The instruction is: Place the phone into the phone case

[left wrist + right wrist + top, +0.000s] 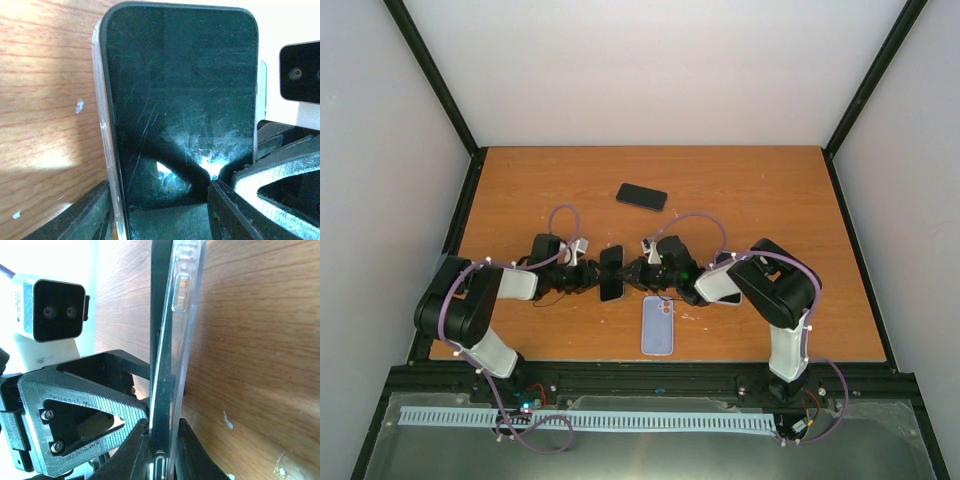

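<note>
Phone (611, 272) centre frame, long axis top-to-bottom | my left gripper (160, 212) is part open against its face | right gripper (162, 450) pinches it with clear case (187, 315).

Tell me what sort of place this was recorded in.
Probably a lab robot test cell: a wooden table walled by plain white panels in a black frame, with the left arm and right arm bolted at its near edge.

A black phone (641, 196) and a lavender phone (658, 326) lie apart on the wooden table (770, 200).
</note>
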`<state>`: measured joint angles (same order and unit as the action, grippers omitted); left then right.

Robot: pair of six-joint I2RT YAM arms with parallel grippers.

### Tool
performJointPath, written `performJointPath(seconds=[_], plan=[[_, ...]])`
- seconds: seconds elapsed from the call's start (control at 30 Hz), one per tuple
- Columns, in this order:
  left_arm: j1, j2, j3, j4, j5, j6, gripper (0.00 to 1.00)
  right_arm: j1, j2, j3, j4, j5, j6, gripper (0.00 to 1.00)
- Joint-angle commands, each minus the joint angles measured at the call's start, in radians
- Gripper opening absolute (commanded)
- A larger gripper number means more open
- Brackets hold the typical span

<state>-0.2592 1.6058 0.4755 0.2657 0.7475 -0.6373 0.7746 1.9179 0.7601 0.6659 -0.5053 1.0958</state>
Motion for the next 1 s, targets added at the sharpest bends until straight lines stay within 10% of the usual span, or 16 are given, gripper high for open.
performJointPath(seconds=[0.0,0.13,0.43,0.97], plan=[[-0.007,0.029,0.003,-0.091,-0.08,0.028,0.52,0.006,0.0,0.016,0.037,-0.012,-0.002,0.07],[-0.008,0.026,0.0,-0.089,-0.082,0.026,0.52,0.006,0.001,0.018,0.03,-0.013,-0.005,0.19],[-0.005,-0.146,0.008,-0.151,-0.062,-0.014,0.55,-0.023,-0.094,-0.041,0.002,0.008,-0.073,0.05],[0.003,-0.593,0.101,-0.108,0.213,-0.176,0.73,-0.029,-0.685,-0.184,-0.211,-0.036,-0.247,0.03]])
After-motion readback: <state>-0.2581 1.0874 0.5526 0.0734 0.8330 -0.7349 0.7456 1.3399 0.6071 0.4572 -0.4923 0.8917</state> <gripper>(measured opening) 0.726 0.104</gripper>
